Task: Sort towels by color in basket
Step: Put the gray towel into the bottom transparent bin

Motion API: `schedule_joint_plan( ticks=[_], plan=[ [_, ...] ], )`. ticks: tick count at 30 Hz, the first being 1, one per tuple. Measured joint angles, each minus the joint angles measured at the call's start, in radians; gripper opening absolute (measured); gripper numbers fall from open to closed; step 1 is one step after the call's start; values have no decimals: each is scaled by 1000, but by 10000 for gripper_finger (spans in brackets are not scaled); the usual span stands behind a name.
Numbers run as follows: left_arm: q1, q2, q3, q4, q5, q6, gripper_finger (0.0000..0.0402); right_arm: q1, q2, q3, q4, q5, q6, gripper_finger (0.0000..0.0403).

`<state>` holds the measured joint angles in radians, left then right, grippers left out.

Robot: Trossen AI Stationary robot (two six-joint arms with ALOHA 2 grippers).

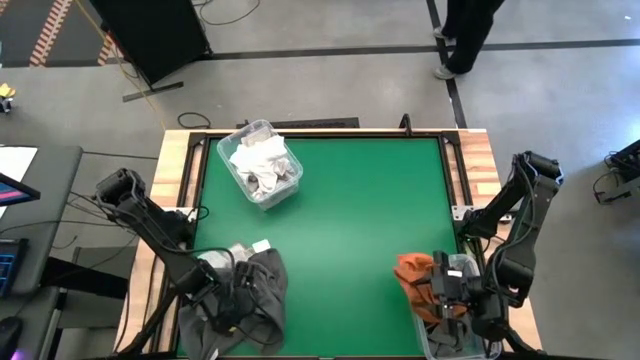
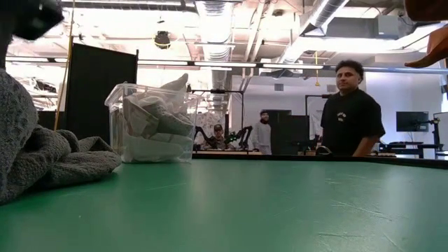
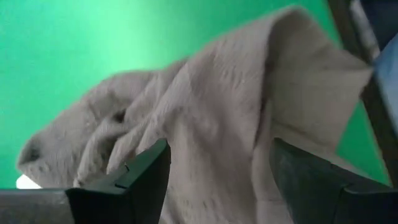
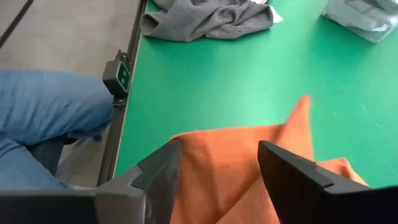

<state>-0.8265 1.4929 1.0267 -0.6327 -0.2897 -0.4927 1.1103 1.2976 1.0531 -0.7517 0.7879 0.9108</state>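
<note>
A heap of grey towels [image 1: 245, 290] lies on the green table near its front left corner. My left gripper [image 3: 217, 180] hovers open over the heap, pointing steeply down, with a pale grey ridge of cloth [image 3: 217, 124] between its fingers. An orange towel [image 1: 412, 272] is near the front right, at the top of a clear basket [image 1: 462, 338] and over its left rim. My right gripper [image 4: 217, 180] stands open over the orange towel [image 4: 230, 162]. A second clear basket [image 1: 260, 165] at the far left holds white and grey towels. My left gripper has its open fingers [image 3: 140, 177] on either side of a raised fold of the grey towel, coming from above; I cannot tell whether they touch it. My right gripper has its open fingers [image 4: 292, 177] astride the orange towel's upper layer; I cannot tell whether they touch it.
The middle of the green table [image 1: 350, 220] is bare. A person in blue trousers [image 4: 50, 118] sits close to the table's front edge. Another person [image 2: 353, 112] stands beyond the far edge. Black clamps [image 4: 118, 74] sit on the table's rim.
</note>
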Motion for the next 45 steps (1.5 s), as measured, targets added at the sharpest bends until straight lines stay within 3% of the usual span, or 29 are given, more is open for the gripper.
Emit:
schedule_joint_plan(
  ticks=[10, 17, 21, 24, 28, 30, 36, 45],
  plan=[
    [15, 56, -118, 171, 0, -5, 261, 3, 0, 0, 45, 0, -51, 245],
    [68, 216, -103, 289, 34, 58, 260, -21, -2, 0, 135, 0, -178, 245],
    [110, 291, -58, 296, 48, 77, 232, -42, -2, 0, 162, 0, -213, 245],
    [138, 322, -11, 295, 48, 176, 171, -56, -2, 0, 162, -1, -221, 245],
    [184, 330, 41, 298, 37, 332, 53, -73, -2, 0, 163, -2, -234, 245],
    [208, 334, 69, 288, 29, 405, 20, -80, -2, 0, 164, -3, -237, 245],
    [269, 333, 211, 215, -38, 590, 19, -94, -2, 0, 166, -4, -258, 245],
    [308, 331, 589, -84, -250, 838, 14, -140, -2, 0, 238, -5, -399, 245]
  ],
)
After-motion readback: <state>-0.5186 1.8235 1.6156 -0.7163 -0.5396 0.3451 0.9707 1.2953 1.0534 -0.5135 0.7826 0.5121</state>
